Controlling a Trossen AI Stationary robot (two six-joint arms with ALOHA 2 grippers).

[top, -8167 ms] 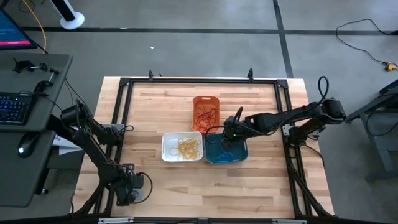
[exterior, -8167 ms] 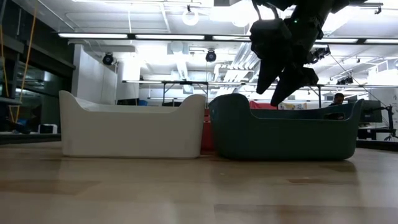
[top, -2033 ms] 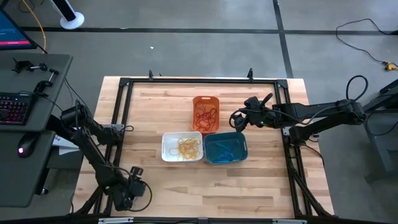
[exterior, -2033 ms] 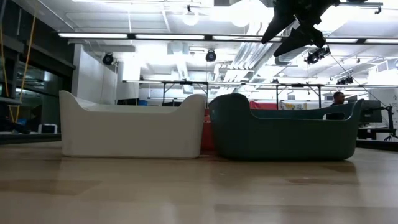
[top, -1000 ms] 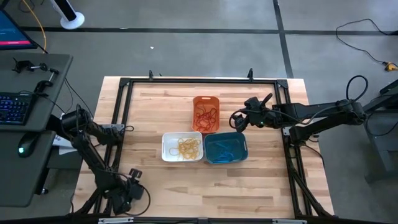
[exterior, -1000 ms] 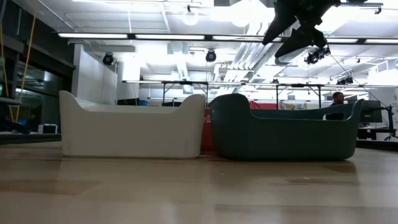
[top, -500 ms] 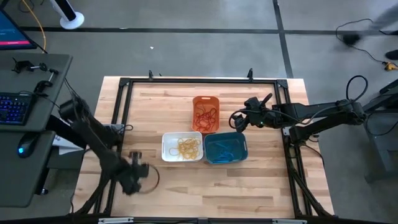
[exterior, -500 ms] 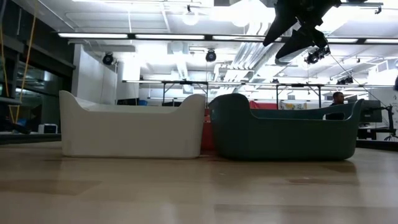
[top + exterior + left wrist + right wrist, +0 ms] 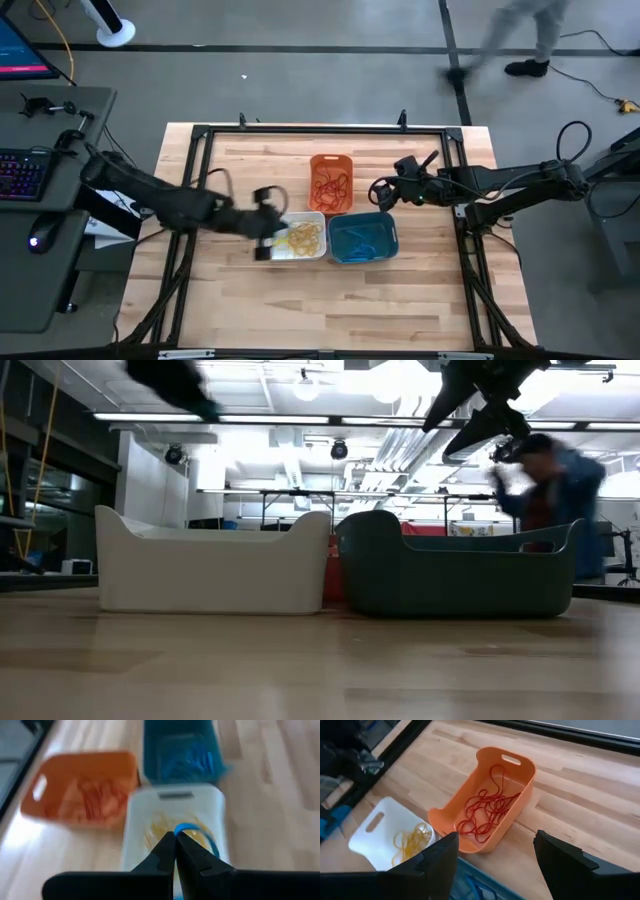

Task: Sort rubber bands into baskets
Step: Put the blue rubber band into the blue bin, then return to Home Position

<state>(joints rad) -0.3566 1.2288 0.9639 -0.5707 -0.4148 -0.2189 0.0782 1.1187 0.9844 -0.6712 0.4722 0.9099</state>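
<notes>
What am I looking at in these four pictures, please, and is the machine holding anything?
Two robot arms work at a wooden table. One picture looks straight down, one looks level across the tabletop, one comes from each wrist. Together sit an orange basket with red bands, a white basket with yellow bands, a teal basket with blue bands. The left end effector is shut at the white basket, a blue band at its tips; whether it grips it I cannot tell. The right end effector hangs open near the orange basket, empty.
</notes>
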